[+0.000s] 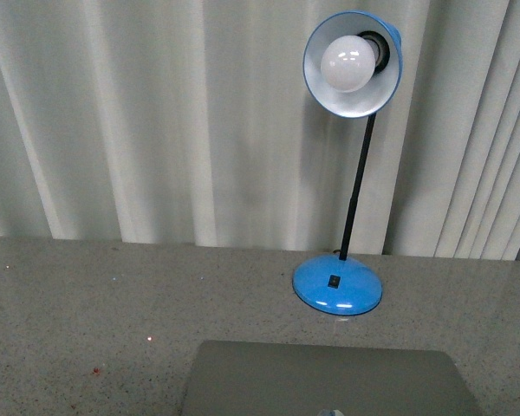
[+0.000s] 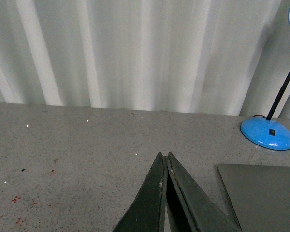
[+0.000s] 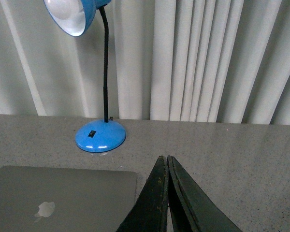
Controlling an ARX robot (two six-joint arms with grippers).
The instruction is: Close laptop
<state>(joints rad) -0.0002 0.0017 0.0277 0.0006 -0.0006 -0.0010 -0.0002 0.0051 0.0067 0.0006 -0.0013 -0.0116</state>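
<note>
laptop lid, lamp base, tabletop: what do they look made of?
Laptop lid: likely matte silver-grey metal, going by the even dull sheen and shiny inset logo. Lamp base: glossy blue, painted metal or plastic; the highlights don't settle which. Tabletop: speckled grey, stone-like, possibly laminate.

Blue lamp [image 1: 338,284] just behind laptop [image 1: 329,380]

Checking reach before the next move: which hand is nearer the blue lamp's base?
Probably right. The right hand sits well back from the lamp base; the left hand is farther across the table from it. Both are shut.
</note>
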